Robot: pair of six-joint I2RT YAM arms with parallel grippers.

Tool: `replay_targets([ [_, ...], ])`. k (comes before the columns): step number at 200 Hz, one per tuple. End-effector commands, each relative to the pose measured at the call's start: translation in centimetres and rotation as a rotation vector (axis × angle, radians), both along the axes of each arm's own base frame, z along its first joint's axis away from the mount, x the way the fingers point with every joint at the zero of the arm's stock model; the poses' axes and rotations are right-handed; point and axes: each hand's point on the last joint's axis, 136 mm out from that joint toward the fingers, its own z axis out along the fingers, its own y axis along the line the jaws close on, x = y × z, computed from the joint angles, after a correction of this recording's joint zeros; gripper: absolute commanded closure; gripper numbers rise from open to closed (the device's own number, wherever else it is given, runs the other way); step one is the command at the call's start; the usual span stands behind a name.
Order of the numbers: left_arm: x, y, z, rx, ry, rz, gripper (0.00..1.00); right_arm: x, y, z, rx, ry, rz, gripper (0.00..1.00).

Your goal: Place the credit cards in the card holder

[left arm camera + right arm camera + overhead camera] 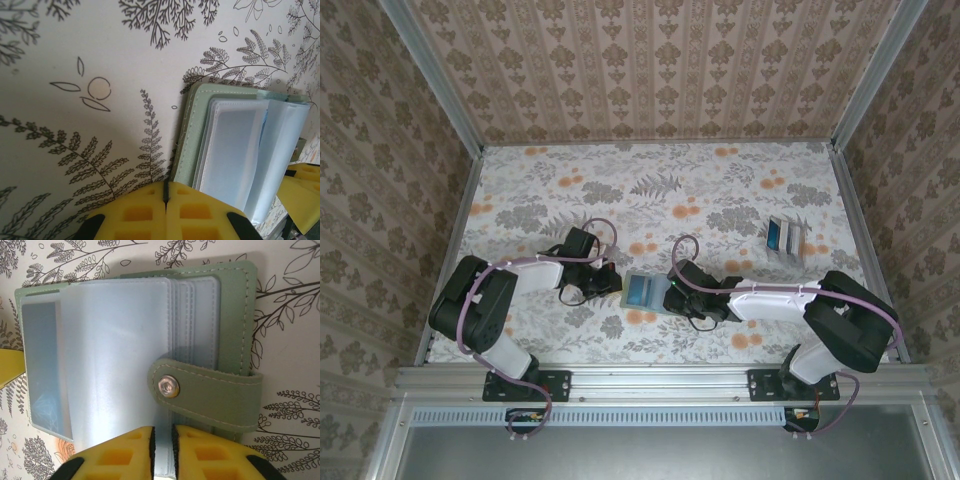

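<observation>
The sage-green card holder (642, 290) lies open on the table between both grippers. Its clear plastic sleeves (115, 350) are fanned out, and the snap strap (205, 390) is folded across them. My right gripper (163, 450) is nearly shut, over the near edge of one clear sleeve. My left gripper (166, 192) is shut, its tips at the edge of the green cover (192, 135); I cannot tell if it pinches that cover. A bluish-grey rectangle (42, 365) shows through a sleeve. The credit cards (787, 238) lie fanned at the right of the table, apart from both grippers.
The table has a floral cloth (660, 190) and is walled on three sides by patterned panels (650, 70). The right gripper's yellow finger (300, 195) shows beside the sleeves in the left wrist view. Both arms (480, 300) reach inward from the near rail.
</observation>
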Motion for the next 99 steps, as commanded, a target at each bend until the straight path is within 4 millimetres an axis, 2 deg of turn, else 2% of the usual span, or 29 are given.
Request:
replay_targets([
  [1, -0.58, 0.01, -0.87, 0.014, 0.010, -0.023, 0.99, 0.09, 0.66, 0.38, -0.001, -0.008, 0.021, 0.83],
  [53, -0.65, 0.06, -0.96, 0.013, 0.013, -0.021, 0.99, 0.20, 0.83, 0.55, 0.014, -0.023, 0.020, 0.85],
  [99, -0.61, 0.10, -0.97, 0.014, 0.012, -0.019, 0.99, 0.32, 0.98, 0.48, 0.036, -0.035, 0.013, 0.79],
])
